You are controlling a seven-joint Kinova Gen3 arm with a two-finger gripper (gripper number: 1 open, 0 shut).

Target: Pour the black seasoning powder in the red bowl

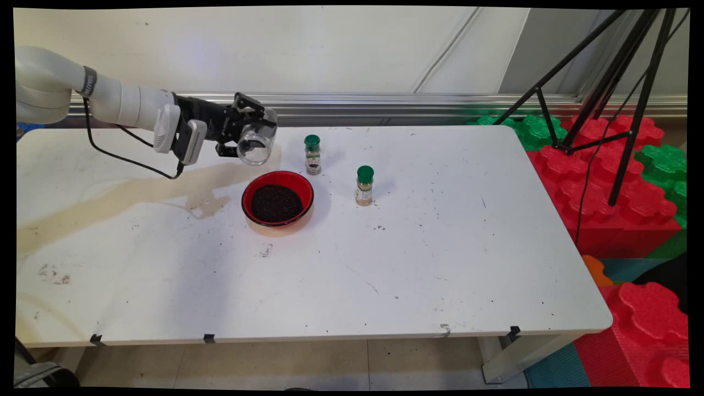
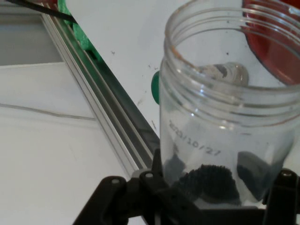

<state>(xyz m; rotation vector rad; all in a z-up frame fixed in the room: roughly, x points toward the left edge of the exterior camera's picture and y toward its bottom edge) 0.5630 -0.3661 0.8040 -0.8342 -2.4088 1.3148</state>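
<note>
In the main view the black two-finger pincer (image 1: 247, 136) is clamped on a clear plastic jar (image 1: 256, 144), held in the air on its side with the open mouth tipped down and toward the near side. That tilt puts the mouth just above and to the far left of a red round bowl (image 1: 278, 205) filled with dark grains, which stands on the white counter (image 1: 440, 264). A judgement: the jar is held this way so its contents fall toward the bowl. Right of the jar stands a small spice bottle with a green cap (image 1: 312, 154); a second green-capped spice bottle (image 1: 364, 185) stands further right and nearer, apart from the bowl. The counter's near half and right side lie open; a black tripod (image 1: 610, 82) and red and green foam blocks (image 1: 610, 181) crowd the far right edge.

In the hand view the jar (image 2: 229, 117) fills the right side, a small heap of dark grains (image 2: 206, 180) left at its bottom near the pincer. The bowl's red rim (image 2: 274, 47) shows beyond the mouth, and a metal rail (image 2: 108, 117) runs along the counter's far edge.
</note>
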